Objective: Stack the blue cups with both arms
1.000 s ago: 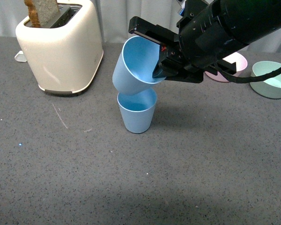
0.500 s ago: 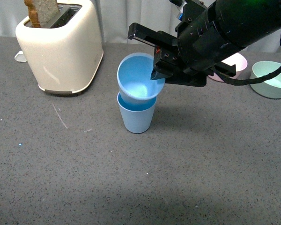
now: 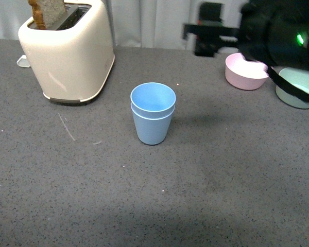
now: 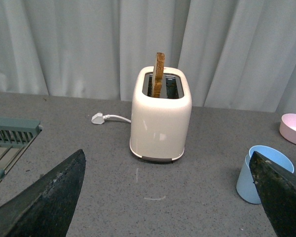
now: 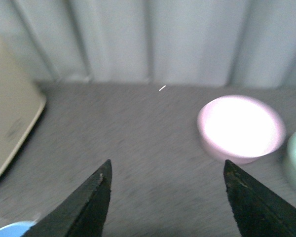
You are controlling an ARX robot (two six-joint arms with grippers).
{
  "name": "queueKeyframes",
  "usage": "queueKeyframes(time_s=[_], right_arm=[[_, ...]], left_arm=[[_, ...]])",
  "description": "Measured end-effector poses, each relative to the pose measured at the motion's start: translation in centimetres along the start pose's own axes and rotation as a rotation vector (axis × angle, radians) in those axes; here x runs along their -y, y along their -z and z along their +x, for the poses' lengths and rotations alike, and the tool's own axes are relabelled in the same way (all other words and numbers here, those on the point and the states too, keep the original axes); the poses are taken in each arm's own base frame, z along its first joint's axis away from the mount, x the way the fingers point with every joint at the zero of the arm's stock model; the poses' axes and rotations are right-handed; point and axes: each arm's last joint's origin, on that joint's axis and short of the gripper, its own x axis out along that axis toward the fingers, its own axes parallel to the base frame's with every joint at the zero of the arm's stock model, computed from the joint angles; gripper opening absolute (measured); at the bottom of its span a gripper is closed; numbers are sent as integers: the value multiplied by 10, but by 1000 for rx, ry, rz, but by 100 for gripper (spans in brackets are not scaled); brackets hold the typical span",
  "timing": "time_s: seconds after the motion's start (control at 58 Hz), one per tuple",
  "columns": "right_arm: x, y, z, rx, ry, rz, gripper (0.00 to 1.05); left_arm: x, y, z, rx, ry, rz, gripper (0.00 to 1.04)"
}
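At the middle of the grey worktop (image 3: 221, 185) the blue cups (image 3: 153, 113) stand nested, one seated inside the other, upright, the inner rim sitting just above the outer. Nothing touches them. The cream toaster (image 3: 67, 51) with its slice of bread (image 3: 46, 13) stands to the far left, well apart from the stack. The pink bowl (image 3: 244, 72) and the green bowl (image 3: 296, 87) sit at the far right.

The right claw (image 5: 165, 195) is spread wide and empty, hanging above the far right of the worktop near the pink bowl; in the front view it is a dark blur. The left claw (image 4: 170, 197) is spread too, holding nothing, high over the left side with the toaster ahead and the stack at its edge of sight.

So the stacking looks done, and the risk now lies in the arms. The right arm and its loose cable hang over the bowls, and a low swing could drag one along or sweep back into the cups. The stack is light and narrow-footed; a brush from either plate would tip it. The inner cup may also not be fully seated, I judge, so a knock could pop it free.
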Motion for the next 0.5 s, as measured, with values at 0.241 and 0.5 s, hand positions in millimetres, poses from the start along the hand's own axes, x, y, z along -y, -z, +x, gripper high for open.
queueKeyframes(time_s=[0.241, 0.5], right_arm=[[52, -16, -65, 268, 45, -26, 23], [83, 2, -116, 236, 33, -53, 1]], left_arm=[[0, 0, 0, 0, 3, 0, 98], [0, 0, 0, -1, 2, 0, 98]])
